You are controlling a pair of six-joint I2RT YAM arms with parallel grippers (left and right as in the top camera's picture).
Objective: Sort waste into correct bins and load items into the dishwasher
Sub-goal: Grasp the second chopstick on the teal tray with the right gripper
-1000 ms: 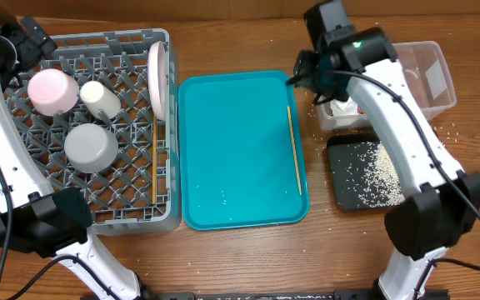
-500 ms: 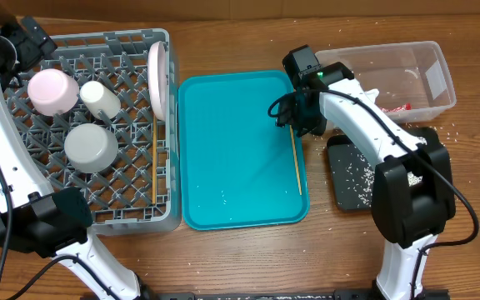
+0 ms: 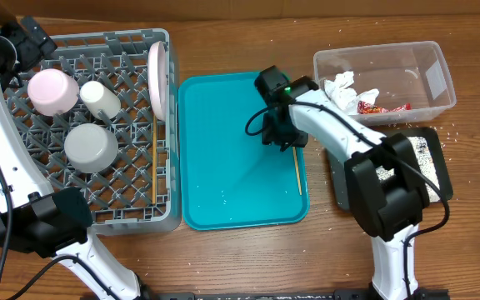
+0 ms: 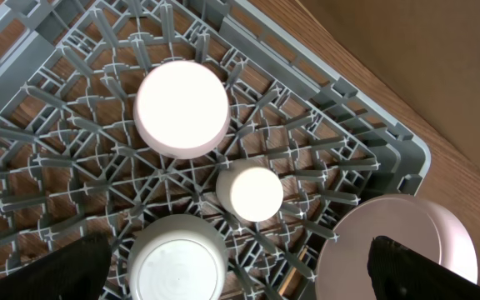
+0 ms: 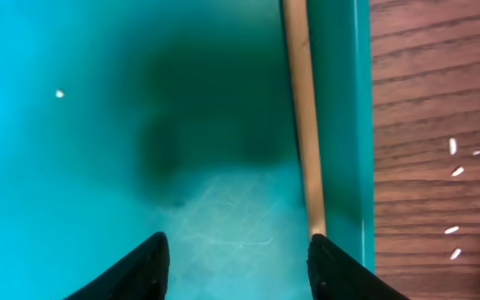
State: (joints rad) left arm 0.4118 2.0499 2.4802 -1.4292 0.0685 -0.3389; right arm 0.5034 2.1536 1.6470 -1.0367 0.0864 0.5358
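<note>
Right fingers (image 5: 144, 268) spread, empty, low over teal tray (image 5: 73, 167); chopstick (image 5: 301, 117) lies 12-to-6 at their 1 o'clock, off-centre toward tray rim; right arm (image 3: 333, 122) nearer.

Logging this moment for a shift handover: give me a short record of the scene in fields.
rack: pink dish, cup, bowl, plate on edge, one chopstick
teal tray: other chopstick along right edge
clear tub: tissue, red wrapper
left gripper: open, above rack
right gripper: open, over teal tray, beside the chopstick
</note>
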